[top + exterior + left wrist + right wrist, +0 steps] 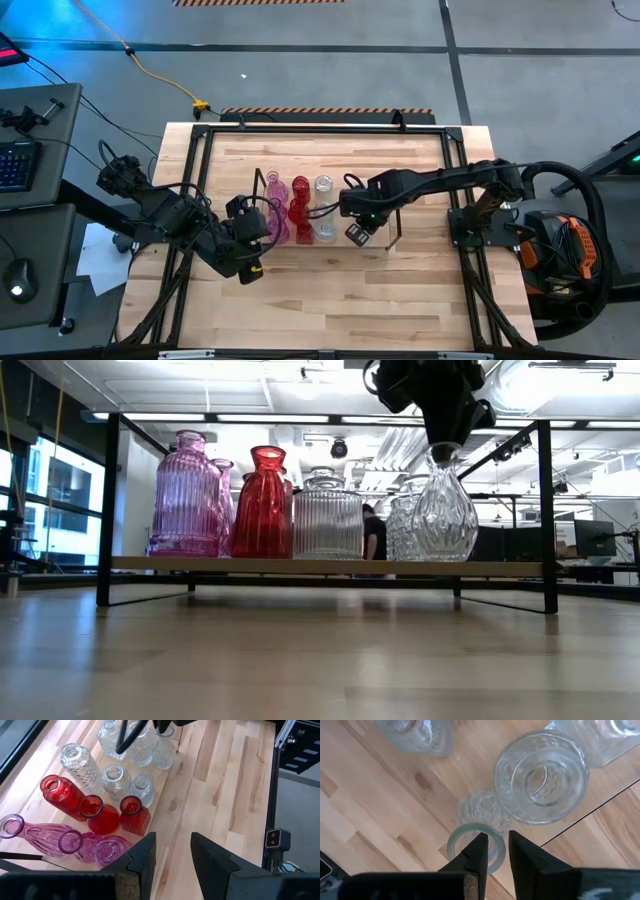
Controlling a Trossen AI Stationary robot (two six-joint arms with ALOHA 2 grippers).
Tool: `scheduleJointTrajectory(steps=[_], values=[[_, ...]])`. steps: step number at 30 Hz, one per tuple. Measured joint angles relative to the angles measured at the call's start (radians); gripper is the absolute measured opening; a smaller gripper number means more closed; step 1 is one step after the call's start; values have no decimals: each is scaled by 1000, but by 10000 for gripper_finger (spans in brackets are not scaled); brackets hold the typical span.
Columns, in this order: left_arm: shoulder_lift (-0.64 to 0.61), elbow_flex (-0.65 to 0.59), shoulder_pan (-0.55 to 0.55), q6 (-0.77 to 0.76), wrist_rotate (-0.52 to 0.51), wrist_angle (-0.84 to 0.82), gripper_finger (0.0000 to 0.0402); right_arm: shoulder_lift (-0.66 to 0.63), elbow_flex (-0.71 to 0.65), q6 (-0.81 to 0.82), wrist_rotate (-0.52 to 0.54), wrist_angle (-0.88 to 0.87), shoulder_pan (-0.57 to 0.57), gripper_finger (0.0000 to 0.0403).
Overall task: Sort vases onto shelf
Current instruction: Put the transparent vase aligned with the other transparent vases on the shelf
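- The right end effector (pixel 494 851) hangs over the shelf's clear-glass end, at about 3 o'clock of the vase group in the high view. Its two dark fingers stand a little apart, straddling the rim of a small clear ribbed-glass vase with a round mouth (pixel 476 845). From the right wrist view I cannot tell whether they pinch that rim or merely bracket it.
- In the low view the same end effector (pixel 445 445) sits right on the neck of a clear bulbous cut-glass vase (pixel 444 520), which stands upright on the shelf board.
- Just beside it in the right wrist view is a wider clear vase with a broad round mouth (pixel 541 777), close to touching.
- The low light-wood shelf with thin dark wire end frames (pixel 330 567) carries pink vases (pixel 187 495) at one end, red ones (pixel 262 505) in the middle and clear ones at the other.
- The left end effector (pixel 171 855) waits, fingers apart and empty, at about 8 o'clock of the shelf, above bare desk (pixel 225 785).
- Judgement: this is the placing of a clear vase among its kind. The next move calls for closing the fingers on the rim, and only later opening them and rising straight up, so the rim is not dragged into its close neighbour.
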Motion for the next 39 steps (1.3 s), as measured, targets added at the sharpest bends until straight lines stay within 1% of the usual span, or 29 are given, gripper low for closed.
scheduleJointTrajectory(steps=[14, 24, 27, 33, 39], values=[[0, 0, 0, 0, 0, 0, 115, 0, 0, -13, 0, 0, -24, 55], [0, 0, 0, 0, -8, 0, 115, 0, 0, -7, -33, 0, -10, 54], [0, 0, 0, 0, -11, 0, 115, 0, 0, -11, -34, 0, -11, 43], [0, 0, 0, 0, -13, 0, 115, -1, 0, -23, -35, 0, -11, 5], [0, 0, 0, 0, -13, 0, 115, -1, 0, -14, -28, -10, -11, 10]])
